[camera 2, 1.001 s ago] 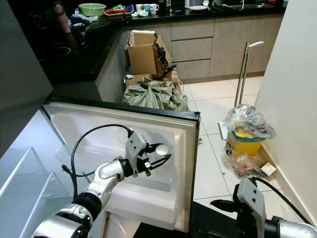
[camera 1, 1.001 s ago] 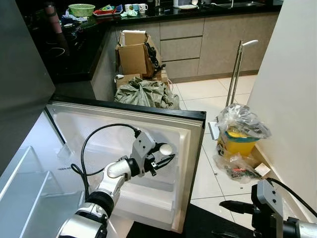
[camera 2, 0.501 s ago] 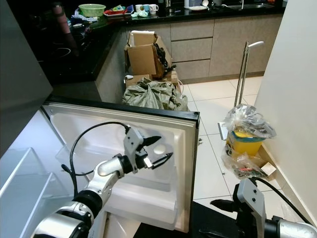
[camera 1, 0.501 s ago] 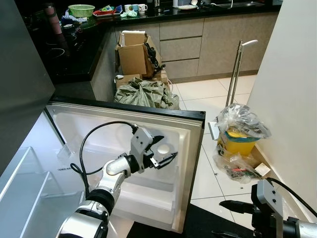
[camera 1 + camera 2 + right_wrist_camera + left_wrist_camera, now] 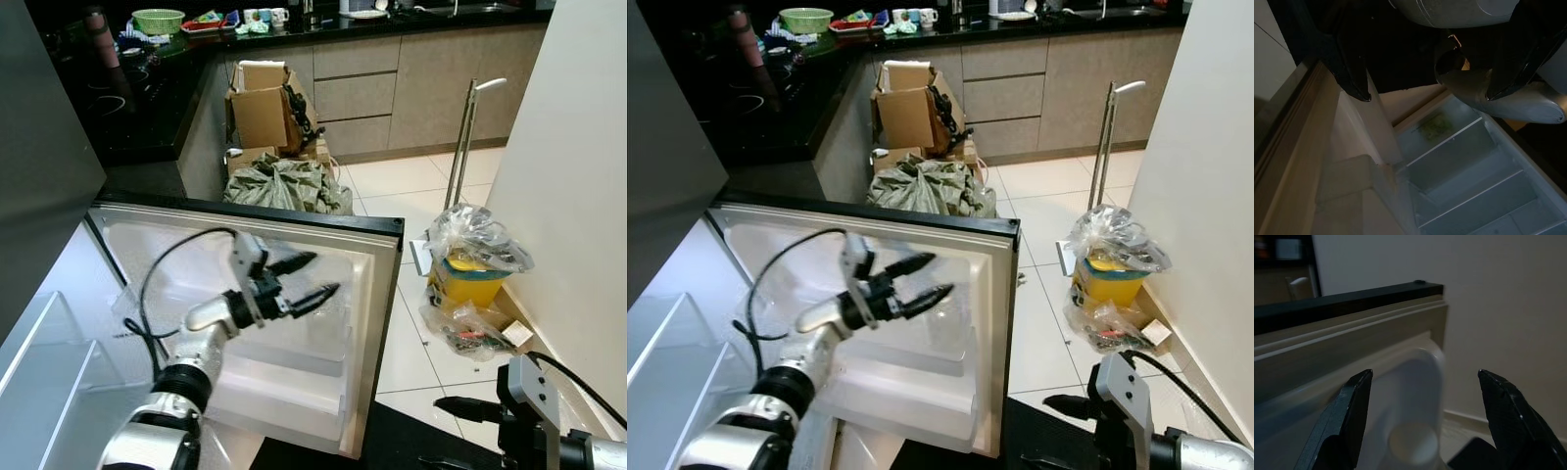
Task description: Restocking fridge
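Note:
The fridge door (image 5: 384, 227) stands open before me, inner side up, with a white door shelf (image 5: 294, 377) low on it. My left gripper (image 5: 324, 272) hovers over the door's upper part, fingers spread and holding nothing. In the left wrist view a white bottle with a round cap (image 5: 1413, 444) stands against the door's inner wall, beyond my open left gripper (image 5: 1425, 374) and apart from both fingers. My right gripper (image 5: 431, 431) waits low at the bottom right, open and empty; the right wrist view has its fingers (image 5: 1354, 63) wide apart above the fridge's glass shelves (image 5: 1459, 161).
Fridge shelves (image 5: 49, 352) lie at the lower left. Beyond the door are cardboard boxes (image 5: 263, 108) and a grey-green sack (image 5: 284, 184). A yellow bin under plastic bags (image 5: 475, 269) and a long-handled dustpan (image 5: 465, 137) stand by the white wall (image 5: 578, 196) on the right.
My left gripper opened and let go of the white bottle in the door, then drew back to the left. The right arm has kept still.

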Robot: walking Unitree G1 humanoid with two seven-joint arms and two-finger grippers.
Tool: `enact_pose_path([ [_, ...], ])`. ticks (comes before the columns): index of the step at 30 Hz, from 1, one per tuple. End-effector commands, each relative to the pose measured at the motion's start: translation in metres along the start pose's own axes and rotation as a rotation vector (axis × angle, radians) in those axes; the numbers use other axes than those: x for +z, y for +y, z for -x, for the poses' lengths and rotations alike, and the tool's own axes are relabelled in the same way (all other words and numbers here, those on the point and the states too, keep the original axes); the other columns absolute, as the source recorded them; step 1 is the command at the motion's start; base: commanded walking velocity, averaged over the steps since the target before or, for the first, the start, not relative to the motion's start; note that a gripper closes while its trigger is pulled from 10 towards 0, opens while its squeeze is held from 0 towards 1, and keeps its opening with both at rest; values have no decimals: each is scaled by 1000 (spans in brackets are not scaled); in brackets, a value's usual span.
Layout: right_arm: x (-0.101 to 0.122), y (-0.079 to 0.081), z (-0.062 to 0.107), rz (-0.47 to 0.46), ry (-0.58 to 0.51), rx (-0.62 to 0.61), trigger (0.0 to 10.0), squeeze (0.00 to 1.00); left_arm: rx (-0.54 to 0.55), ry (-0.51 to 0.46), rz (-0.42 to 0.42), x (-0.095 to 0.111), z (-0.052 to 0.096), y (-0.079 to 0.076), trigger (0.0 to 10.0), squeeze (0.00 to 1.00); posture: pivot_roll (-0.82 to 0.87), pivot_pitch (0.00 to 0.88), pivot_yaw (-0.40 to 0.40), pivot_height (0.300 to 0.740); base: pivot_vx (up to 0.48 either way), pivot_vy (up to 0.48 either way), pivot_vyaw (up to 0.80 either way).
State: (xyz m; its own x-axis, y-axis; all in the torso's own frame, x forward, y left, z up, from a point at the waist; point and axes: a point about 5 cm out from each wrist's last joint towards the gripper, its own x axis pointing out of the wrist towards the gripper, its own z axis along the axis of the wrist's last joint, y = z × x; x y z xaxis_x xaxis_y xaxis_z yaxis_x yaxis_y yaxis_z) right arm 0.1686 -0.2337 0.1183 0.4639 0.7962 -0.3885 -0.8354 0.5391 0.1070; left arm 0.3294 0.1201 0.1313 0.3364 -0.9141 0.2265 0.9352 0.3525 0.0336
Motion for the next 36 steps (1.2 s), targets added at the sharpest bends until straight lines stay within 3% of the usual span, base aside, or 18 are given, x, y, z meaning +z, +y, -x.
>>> enact_pose_path([
  [1, 1, 2, -1, 5, -3, 8, 10000, 0, 28, 21, 17, -3, 15, 2, 10000, 0, -220, 13, 99, 740, 0, 0, 0],
  [13, 7, 2, -5, 21, -19, 37, 10000, 0, 72, 46, 43, -3, 43, 5, 10000, 0, -203, 15, 90, 740, 0, 0, 0],
  [23, 9, 1, -6, 28, -20, 49, 10000, 0, 110, 141, 183, -36, 70, -11, 10000, 0, -199, 9, 78, 740, 0, 0, 0],
  [36, 7, -2, -10, 26, -19, 59, 10000, 0, 142, 186, 240, -50, 93, -21, 10000, 0, -183, 7, 77, 740, 0, 0, 0],
])
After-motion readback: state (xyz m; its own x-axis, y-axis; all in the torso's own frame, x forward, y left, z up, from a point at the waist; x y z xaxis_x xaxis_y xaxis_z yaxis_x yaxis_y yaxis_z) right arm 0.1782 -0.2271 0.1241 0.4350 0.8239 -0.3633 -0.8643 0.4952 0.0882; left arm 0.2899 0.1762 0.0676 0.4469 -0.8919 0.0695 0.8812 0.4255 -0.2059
